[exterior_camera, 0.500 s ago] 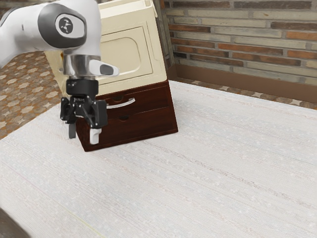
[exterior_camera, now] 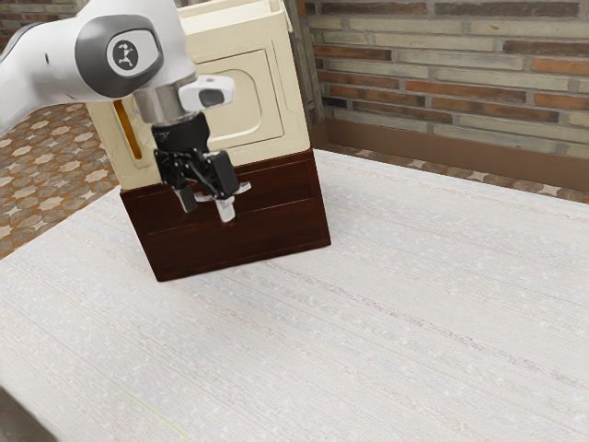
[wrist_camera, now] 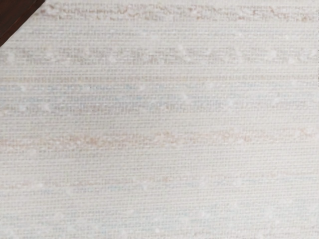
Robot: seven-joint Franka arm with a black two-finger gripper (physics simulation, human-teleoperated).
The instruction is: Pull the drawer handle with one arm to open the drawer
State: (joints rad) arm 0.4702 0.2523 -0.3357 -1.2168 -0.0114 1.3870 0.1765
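My gripper [exterior_camera: 208, 207] is tilted in front of the cabinet's dark wooden lower part, its two fingers apart and open. Just behind the fingers, as the exterior view has it, the pale curved drawer handle [exterior_camera: 244, 188] is partly covered; whether a finger touches it I cannot tell. The upper drawer front [exterior_camera: 281, 189] looks flush with the dark wood around it. In the wrist view, a dark brown corner of the cabinet [wrist_camera: 15, 14] appears beside the pale cloth.
Above the drawers rises the cabinet's cream upper body [exterior_camera: 293, 115], with a framed panel. It stands on a table with a white woven cloth [exterior_camera: 368, 322]. A brick wall [exterior_camera: 442, 83] is behind, and patterned floor [exterior_camera: 46, 175] lies at the exterior view's left.
My hand has moved up and toward the exterior view's right, tilting as it went, and the fingers now overlap the handle there. The drawer looks the same.
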